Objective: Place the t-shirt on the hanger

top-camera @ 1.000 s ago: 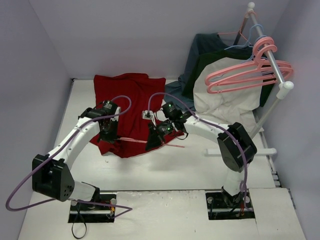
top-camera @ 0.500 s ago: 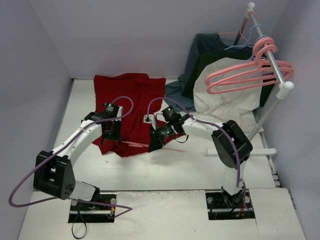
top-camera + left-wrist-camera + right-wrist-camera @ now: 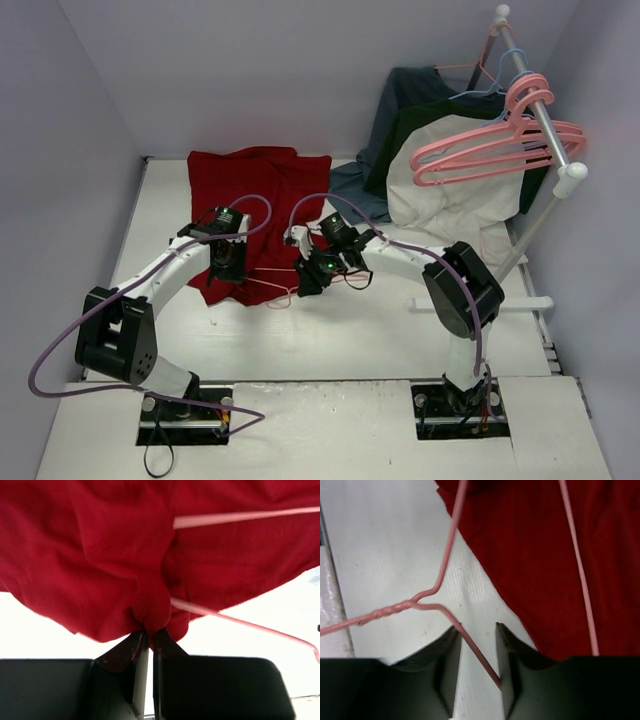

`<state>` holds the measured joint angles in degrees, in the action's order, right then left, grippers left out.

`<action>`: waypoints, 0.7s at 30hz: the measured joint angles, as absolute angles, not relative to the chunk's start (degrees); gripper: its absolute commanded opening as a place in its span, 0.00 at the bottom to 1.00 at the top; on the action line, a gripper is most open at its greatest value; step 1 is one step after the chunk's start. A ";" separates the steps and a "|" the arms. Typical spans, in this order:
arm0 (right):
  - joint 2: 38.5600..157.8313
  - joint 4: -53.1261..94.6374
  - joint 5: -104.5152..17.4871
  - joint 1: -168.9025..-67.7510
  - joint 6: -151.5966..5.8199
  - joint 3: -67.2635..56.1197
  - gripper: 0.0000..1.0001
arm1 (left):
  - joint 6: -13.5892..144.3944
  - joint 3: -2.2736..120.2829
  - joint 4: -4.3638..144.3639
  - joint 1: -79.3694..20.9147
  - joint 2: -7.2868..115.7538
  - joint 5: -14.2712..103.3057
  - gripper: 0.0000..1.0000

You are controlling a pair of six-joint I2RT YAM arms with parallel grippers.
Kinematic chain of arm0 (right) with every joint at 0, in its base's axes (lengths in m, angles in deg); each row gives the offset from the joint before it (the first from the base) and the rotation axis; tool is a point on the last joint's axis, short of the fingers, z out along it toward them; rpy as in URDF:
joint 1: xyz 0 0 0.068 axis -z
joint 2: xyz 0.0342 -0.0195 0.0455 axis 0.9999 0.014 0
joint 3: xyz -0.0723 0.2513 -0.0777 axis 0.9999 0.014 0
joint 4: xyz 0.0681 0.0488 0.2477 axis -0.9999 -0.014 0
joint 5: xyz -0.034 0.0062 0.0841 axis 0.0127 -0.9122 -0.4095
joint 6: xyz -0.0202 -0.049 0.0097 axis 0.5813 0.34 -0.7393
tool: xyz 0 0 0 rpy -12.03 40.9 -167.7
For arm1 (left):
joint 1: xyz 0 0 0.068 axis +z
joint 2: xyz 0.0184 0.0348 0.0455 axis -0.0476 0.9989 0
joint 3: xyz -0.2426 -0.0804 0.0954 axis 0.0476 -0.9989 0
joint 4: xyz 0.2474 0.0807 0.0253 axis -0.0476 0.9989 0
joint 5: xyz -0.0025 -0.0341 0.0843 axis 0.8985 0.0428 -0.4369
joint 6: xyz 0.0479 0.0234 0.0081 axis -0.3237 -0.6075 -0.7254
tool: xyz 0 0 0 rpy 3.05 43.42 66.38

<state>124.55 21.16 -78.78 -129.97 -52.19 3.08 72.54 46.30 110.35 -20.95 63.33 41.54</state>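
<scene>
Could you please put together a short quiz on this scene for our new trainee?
1. True or false: the left gripper has its fingers shut on the t-shirt.
2. The twisted neck of the hanger is: A) lying on the bare table; B) lying on the t-shirt; C) lifted in the left gripper.
3. What runs between the parted fingers of the right gripper?
Key: 1 true; 2 A; 3 a wire of the hanger.
</scene>
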 measured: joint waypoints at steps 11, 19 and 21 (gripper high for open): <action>119.66 21.51 -72.11 -133.08 -51.77 -2.02 0.06 | 72.15 47.83 109.81 -20.95 64.32 42.66 0.00; 119.00 22.30 -69.07 -133.01 -52.79 -3.78 0.00 | 71.62 49.51 109.63 -20.95 64.13 42.68 0.00; 119.00 22.32 -68.41 -133.01 -52.82 -3.78 0.00 | 71.38 49.65 109.61 -20.95 63.70 42.62 0.00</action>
<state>119.00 22.32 -68.41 -133.01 -52.82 -3.78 71.38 49.65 109.61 -20.95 63.70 42.62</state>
